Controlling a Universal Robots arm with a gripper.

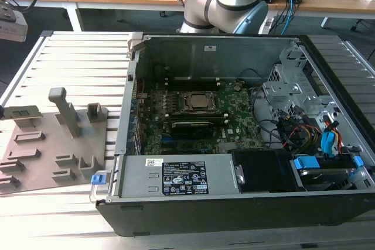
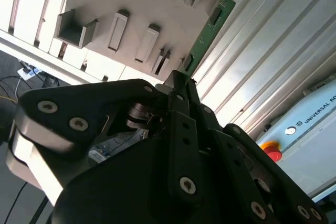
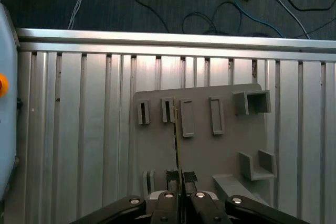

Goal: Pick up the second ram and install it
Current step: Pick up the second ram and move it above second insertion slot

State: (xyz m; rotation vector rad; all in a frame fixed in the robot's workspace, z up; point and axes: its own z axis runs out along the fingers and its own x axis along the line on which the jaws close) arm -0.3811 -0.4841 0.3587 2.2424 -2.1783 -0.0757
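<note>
In both wrist views my gripper (image 3: 178, 178) (image 2: 181, 80) is shut on the second ram, held well above the grey fixture plate (image 3: 210, 150) (image 2: 152, 3). In the first wrist view the second ram (image 3: 176, 140) shows edge-on as a thin line running out from between the fingertips. In the second wrist view the second ram (image 2: 207, 32) shows its green face with dark chips, reaching past the plate's edge. The open computer case (image 1: 234, 121) holds the green motherboard (image 1: 234, 124), with the CPU socket (image 1: 196, 102) and dark slots (image 1: 190, 126) beside it.
The fixture plate (image 1: 53, 150) lies at the exterior view's left on a slatted aluminium table (image 1: 82, 62) and carries tall grey blocks (image 1: 67, 112). At its far left my gripper holds the second ram. A pendant with an orange button (image 2: 270, 150) sits beside the table.
</note>
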